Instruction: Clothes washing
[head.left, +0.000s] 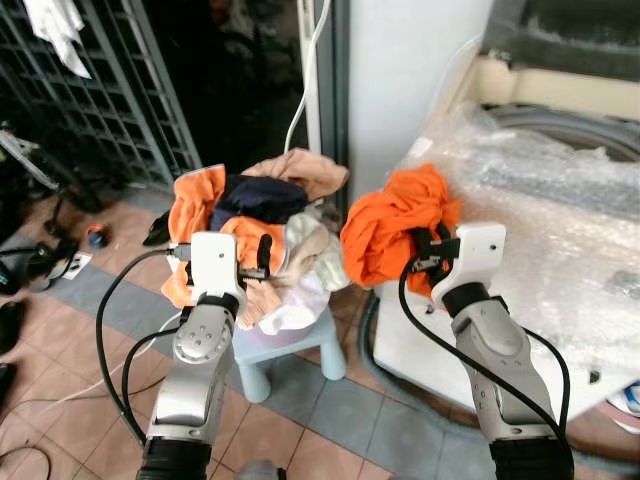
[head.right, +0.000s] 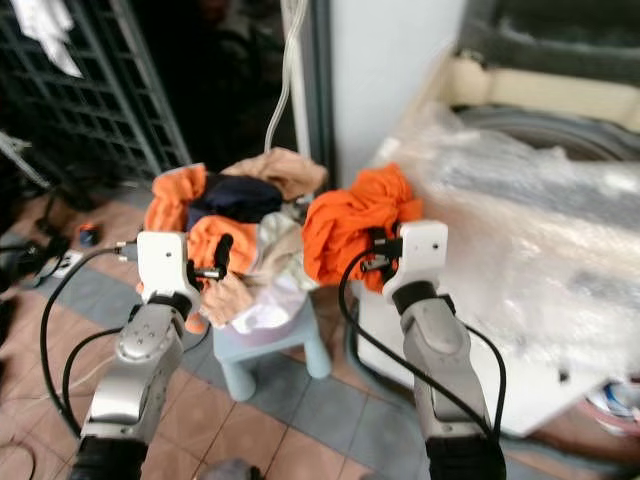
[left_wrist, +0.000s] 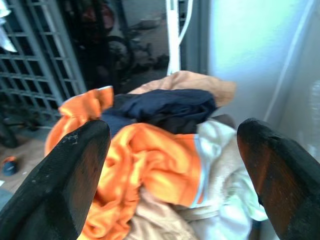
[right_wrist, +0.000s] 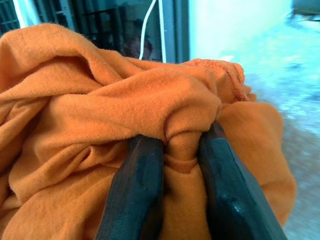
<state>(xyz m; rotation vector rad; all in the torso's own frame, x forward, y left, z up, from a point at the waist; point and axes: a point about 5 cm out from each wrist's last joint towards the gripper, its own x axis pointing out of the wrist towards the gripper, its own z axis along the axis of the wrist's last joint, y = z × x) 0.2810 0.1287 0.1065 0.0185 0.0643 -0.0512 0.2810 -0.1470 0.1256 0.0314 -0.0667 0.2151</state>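
Washing machine (head.left: 560, 190): white, top-loading, on the robot's right; its top and front wrapped in clear bubble plastic, the round drum opening uncovered behind the wrap.

Metal grille gate (head.left: 100, 90): dark, at far left, with a white cloth (head.left: 58, 25) hanging on its upper part.

Tiled floor (head.left: 330, 420): brownish and grey tiles; black cables and small dark items lie at the left edge.

Pile of clothes (head.left: 265, 235): heaped on a pale blue plastic stool (head.left: 290, 350) just left of the machine. Contents seen: an orange piece, a dark navy piece on top, a tan piece at the back, beige and white pieces toward the machine side.

Orange garment (head.left: 395, 235): bunched, lifted off the pile, hanging between the stool and the front corner of the machine, its upper part level with the machine's top edge.

White cable (head.left: 310, 70): runs down the wall behind the pile.

Right hand (right_wrist: 182, 150): raised beside the machine corner, its two black fingers (right_wrist: 137, 190) pinched tight on a fold of the orange garment, cloth bulging between and around them.

Left hand (left_wrist: 172, 165): held just in front of the pile at stool height, fingers (left_wrist: 70, 170) spread wide apart and holding nothing, the orange and navy pieces framed between them.
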